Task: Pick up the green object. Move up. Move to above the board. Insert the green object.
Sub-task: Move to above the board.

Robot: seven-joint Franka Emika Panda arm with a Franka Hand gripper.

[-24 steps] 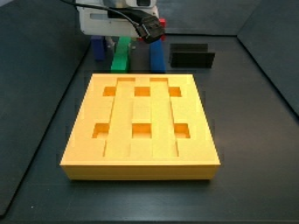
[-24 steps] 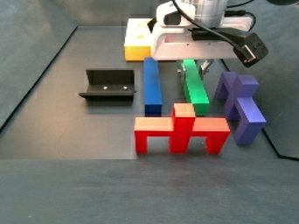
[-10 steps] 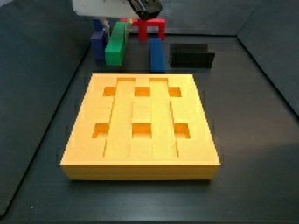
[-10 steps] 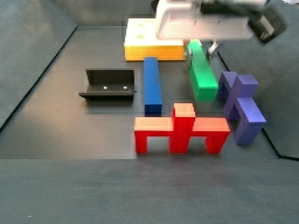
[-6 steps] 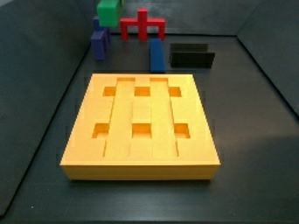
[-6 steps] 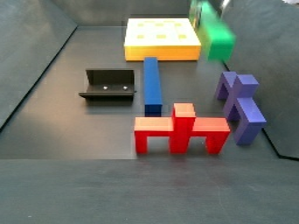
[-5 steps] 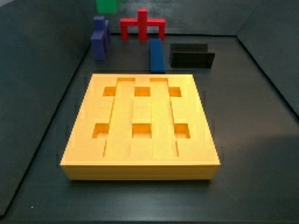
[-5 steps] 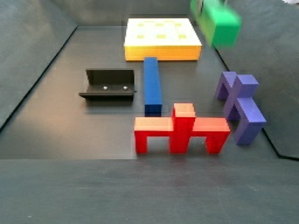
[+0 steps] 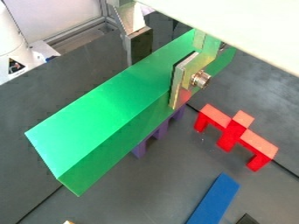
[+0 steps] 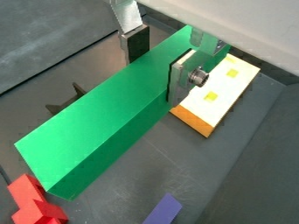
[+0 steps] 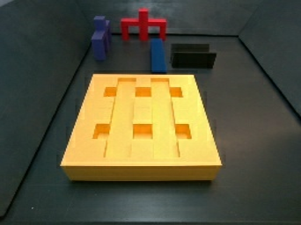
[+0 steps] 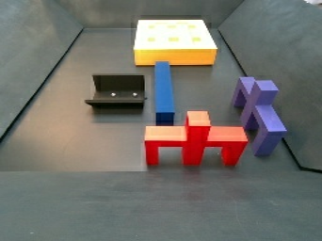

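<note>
Wrist view: gripper [image 9: 158,63] clamped on the green object [image 9: 122,114], silver finger plates [image 9: 184,79] pressed on either side of the bar near its far end. Bar hangs well clear of the floor; red forked piece [image 9: 237,134] and a bit of purple block [image 9: 149,143] lie below it, blue bar [image 9: 218,199] at the edge.

Wrist view again: same grip, gripper [image 10: 158,59] shut on the green object [image 10: 108,114]. The board [image 10: 218,94] shows below and beside the bar's gripped end, so not yet over it squarely. Red piece [image 10: 31,205] and purple block [image 10: 165,209] low in frame.

Side view: the board [image 11: 143,126] sits unoccupied, all six holes open. Green bar and gripper are gone from this view; half a second ago a sliver of green was at the top edge, earlier the bar stood among the parts at the back. Blue bar [image 11: 157,54], red piece [image 11: 143,24], purple block [image 11: 99,37], black box [image 11: 193,56] untouched.

Side view: the board [image 12: 175,41] at the back, black box [image 12: 117,91], blue bar [image 12: 163,87], red piece [image 12: 195,141], purple blocks [image 12: 258,114] in place. Green bar has left this frame too.

Judgement: pick and lift done, carry toward the board and insertion not begun.
</note>
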